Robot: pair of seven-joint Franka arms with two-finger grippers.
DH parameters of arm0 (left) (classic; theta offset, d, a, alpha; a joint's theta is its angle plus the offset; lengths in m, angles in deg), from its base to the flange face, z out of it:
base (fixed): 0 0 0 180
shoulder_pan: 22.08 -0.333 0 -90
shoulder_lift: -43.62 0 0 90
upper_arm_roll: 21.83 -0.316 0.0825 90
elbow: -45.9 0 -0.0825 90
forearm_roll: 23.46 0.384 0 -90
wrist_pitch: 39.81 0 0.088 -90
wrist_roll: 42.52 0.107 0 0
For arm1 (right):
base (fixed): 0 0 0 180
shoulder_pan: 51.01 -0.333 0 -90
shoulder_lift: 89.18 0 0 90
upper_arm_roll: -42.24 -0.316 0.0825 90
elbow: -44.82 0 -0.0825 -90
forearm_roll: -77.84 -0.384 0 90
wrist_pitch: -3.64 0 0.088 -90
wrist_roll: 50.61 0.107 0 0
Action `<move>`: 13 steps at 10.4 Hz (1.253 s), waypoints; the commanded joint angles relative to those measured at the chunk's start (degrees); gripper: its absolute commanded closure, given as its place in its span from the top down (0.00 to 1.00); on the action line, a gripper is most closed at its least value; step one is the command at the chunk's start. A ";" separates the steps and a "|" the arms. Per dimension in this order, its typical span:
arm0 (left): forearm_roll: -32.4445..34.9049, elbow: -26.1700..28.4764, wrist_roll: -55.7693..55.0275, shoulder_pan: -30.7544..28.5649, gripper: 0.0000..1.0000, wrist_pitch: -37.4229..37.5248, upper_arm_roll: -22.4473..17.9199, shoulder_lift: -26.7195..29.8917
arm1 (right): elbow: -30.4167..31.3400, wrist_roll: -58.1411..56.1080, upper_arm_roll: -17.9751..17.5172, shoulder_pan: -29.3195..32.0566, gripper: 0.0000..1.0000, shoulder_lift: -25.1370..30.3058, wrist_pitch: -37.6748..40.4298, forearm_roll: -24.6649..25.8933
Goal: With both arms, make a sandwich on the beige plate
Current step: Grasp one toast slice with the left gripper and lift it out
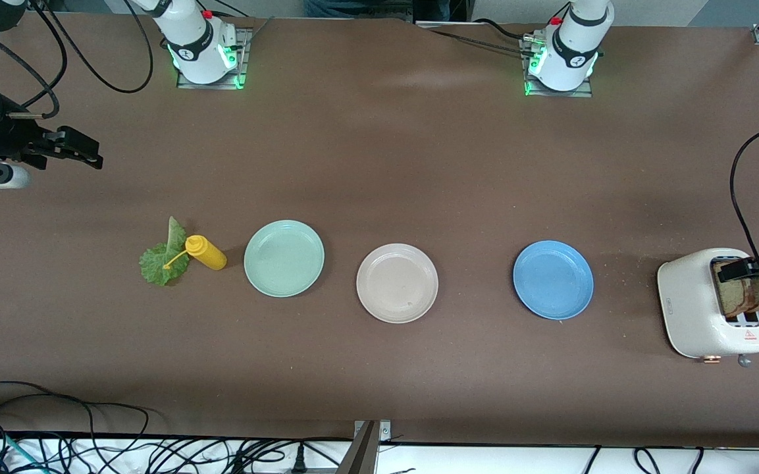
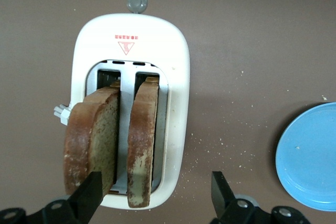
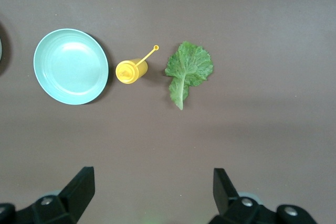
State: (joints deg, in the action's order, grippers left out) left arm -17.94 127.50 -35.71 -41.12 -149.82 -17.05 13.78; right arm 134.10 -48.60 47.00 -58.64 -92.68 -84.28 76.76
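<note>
At the left arm's end of the tabletop (image 1: 379, 164), a white toaster (image 1: 688, 306) is shown with two toast slices (image 2: 113, 142) standing upright in its slots. The left claw (image 1: 758, 268) is positioned over the toaster, its jaws spread wide around the slice nearer the blue plate, one finger over the other slice, with nothing gripped. The right claw (image 1: 79, 150) is held above bare tabletop at the right arm's end, also spread wide and empty; that arm is waiting. Taking the beige plate (image 1: 397, 283) as the dial's centre in the front view, a mint-green plate (image 1: 284, 258) is found at about nine o'clock, a blue plate (image 1: 553, 280) at three o'clock, and the toaster further out along three o'clock. A lettuce leaf (image 1: 163, 260) and a yellow squeeze bottle (image 1: 207, 252), which stands beside the leaf, are placed past the green plate at nine o'clock. The beige plate is empty; no part of the sandwich is assembled.

Risk, as judged: with one finger over the slice farther from the blue plate, that slice may be struck, crushed or tilted against the slot wall. Because the bottle stands close to the lettuce, it may be knocked over when the leaf is lifted.
</note>
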 commanded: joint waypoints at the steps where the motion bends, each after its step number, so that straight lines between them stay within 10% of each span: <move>1: -0.96 -2.15 1.28 0.14 0.84 -0.02 -0.12 -1.97 | -0.60 -0.42 0.17 0.07 1.00 -0.19 0.03 -0.41; 4: -0.69 -2.15 1.28 0.14 0.69 -0.02 -0.12 -2.85 | -0.60 -0.42 0.26 -0.02 1.00 -0.19 0.03 -1.11; 8: -0.52 -3.02 1.28 0.06 0.03 -0.02 -0.30 -2.68 | -0.60 -0.42 0.17 0.07 1.00 -0.19 0.03 -1.11; 13: -0.69 -8.81 2.68 -0.56 0.00 0.41 -0.21 -1.89 | -0.60 -0.42 0.17 -0.02 1.00 -0.19 0.03 -1.20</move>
State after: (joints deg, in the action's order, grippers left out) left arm -17.93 122.25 -35.12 -41.42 -150.03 -17.28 12.09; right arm 134.10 -48.60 47.00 -58.63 -92.68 -84.28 76.42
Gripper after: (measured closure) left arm 0.877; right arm 0.000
